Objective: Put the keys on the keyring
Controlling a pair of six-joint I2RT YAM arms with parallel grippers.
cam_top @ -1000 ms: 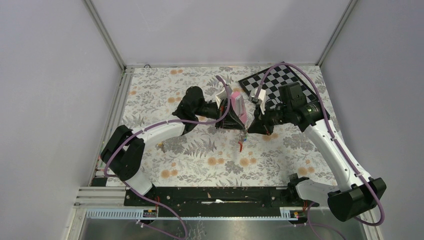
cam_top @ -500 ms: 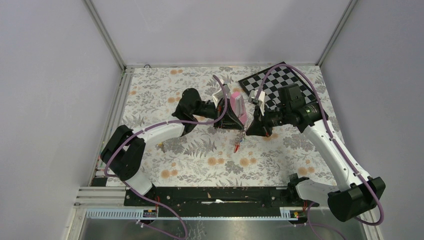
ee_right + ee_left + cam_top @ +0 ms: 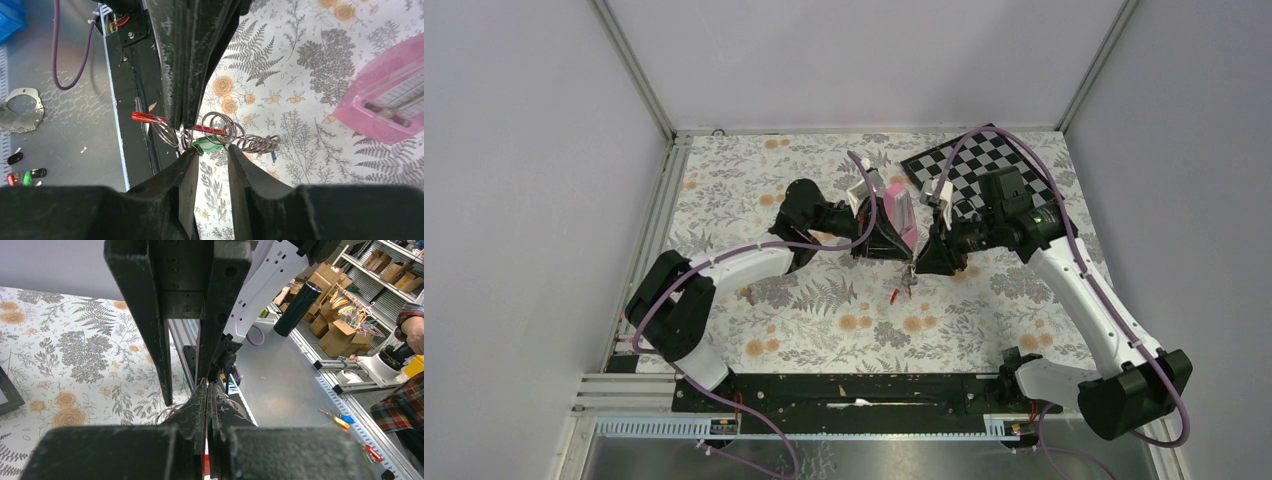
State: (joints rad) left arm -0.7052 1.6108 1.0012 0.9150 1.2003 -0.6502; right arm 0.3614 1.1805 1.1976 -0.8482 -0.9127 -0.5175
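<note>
Between the tips of the two claws we see a small bunch of thin silver wire rings and coils (image 3: 235,137), hanging above the grey-and-orange floral tablecloth (image 3: 300,45). Our left claw (image 3: 206,390) has its black fingers pressed flat together, with no gap between them. A loop of the wire pokes out at their very tip, so it is pinching the bunch.

Our right claw (image 3: 211,159) faces it tip to tip, its jaws parted by a narrow slot. The wire sits right at the mouth of that slot, touching the corner of one fingertip (image 3: 189,159), but we see nothing clamped between the pads.

The keyring (image 3: 145,117) shows as a thin red bar, lying crosswise just beyond the right claw's tips, behind the left claw's fingers and among the wire loops. We cannot make out its grey side. A small green tab (image 3: 207,145) sits in the bunch directly ahead of the right claw's slot — whether it is a key head we cannot tell.

Off to one side of the right claw, well apart from the bunch, is a pink plastic pyramid-shaped metronome (image 3: 385,100). From above it lies just beside the left claw, and a black-and-white checkered board (image 3: 984,160) lies behind the right claw.
</note>
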